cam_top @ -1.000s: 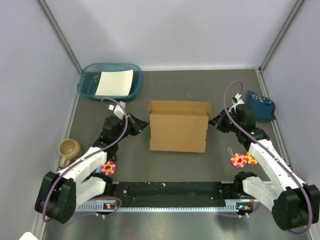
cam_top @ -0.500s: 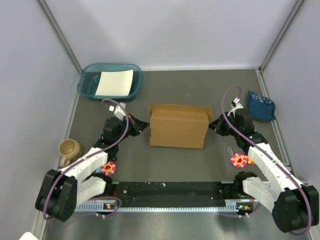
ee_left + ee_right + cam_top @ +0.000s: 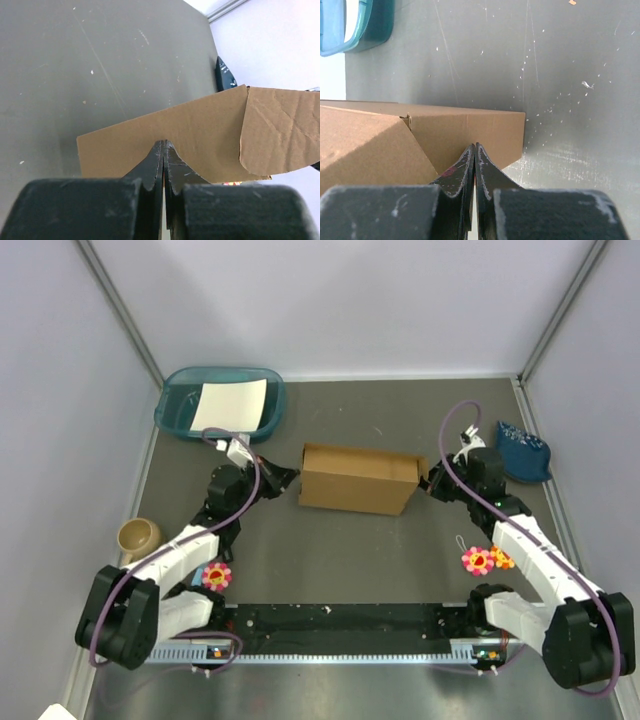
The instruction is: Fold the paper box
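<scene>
The paper box [image 3: 358, 480] is brown cardboard in the middle of the table, seen as a low block with a flap at its right end. My left gripper [image 3: 292, 478] is shut, its tips against the box's left end. My right gripper [image 3: 428, 483] is shut, its tips against the box's right end. In the left wrist view the closed gripper [image 3: 164, 145] touches a cardboard wall [image 3: 200, 132] with a rounded flap at the right. In the right wrist view the closed gripper [image 3: 474, 147] touches the box's side panel [image 3: 490, 130].
A teal tray [image 3: 175, 410] holding a white paper sheet [image 3: 228, 405] stands at the back left. A tan mug [image 3: 138, 537] is at the left, a blue cloth item [image 3: 522, 450] at the right. Flower toys [image 3: 216, 575] [image 3: 478, 560] lie near a black rail [image 3: 340, 620].
My left gripper has moved slightly away from the bases. The box's large brown face has tipped away and now shows much shorter from above.
</scene>
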Robot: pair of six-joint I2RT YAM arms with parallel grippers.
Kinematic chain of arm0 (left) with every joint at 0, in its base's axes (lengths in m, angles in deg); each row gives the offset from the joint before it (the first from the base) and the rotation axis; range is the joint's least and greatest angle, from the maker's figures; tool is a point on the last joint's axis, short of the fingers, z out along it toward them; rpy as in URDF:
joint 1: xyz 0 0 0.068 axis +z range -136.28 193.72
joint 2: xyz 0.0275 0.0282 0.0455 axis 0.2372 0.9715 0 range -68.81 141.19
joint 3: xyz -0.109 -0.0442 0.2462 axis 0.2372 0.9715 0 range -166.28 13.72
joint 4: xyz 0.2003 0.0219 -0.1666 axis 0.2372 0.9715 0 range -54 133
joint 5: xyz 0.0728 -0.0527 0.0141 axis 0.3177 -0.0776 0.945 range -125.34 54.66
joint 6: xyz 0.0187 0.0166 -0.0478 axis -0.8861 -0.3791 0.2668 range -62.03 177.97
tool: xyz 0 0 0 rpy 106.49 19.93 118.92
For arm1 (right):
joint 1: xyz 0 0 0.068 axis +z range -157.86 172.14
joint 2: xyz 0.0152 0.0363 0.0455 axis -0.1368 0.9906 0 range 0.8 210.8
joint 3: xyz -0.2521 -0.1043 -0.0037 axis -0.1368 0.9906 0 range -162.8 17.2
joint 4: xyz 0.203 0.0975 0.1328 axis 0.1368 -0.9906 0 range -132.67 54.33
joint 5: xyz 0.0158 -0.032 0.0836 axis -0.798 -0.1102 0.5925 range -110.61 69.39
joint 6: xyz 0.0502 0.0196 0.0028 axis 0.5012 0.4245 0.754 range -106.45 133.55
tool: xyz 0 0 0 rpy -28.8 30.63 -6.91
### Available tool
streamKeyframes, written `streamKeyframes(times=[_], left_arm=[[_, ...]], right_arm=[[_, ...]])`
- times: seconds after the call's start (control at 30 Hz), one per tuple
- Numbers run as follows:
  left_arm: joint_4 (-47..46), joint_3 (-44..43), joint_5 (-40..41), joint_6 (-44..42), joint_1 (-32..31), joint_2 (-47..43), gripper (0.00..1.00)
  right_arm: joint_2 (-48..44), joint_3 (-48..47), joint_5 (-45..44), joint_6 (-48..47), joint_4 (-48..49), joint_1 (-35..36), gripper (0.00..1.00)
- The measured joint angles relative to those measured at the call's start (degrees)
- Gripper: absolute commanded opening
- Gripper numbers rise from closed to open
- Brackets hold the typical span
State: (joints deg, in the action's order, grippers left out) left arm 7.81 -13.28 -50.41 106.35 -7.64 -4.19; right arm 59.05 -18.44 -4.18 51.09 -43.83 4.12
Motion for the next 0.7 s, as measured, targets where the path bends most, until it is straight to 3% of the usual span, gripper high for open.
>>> streamKeyframes(times=[0.47,0.6,0.7], left_arm=[[2.93,4.76,4.15,-1.2,-0.83,0.09,0.06],[4.07,4.76,6.23,-2.21,-0.87,-1.73,0.13],[5.66,4.68,7.56,-2.93,-0.87,-2.12,0.26]], right_arm=[[0.74,0.85,-0.26,-0.02,2.6,0.74,0.03],[0.74,0.85,-0.72,-0.24,2.16,0.98,0.07],[0.52,0.85,-1.88,-0.61,0.81,1.03,0.15]])
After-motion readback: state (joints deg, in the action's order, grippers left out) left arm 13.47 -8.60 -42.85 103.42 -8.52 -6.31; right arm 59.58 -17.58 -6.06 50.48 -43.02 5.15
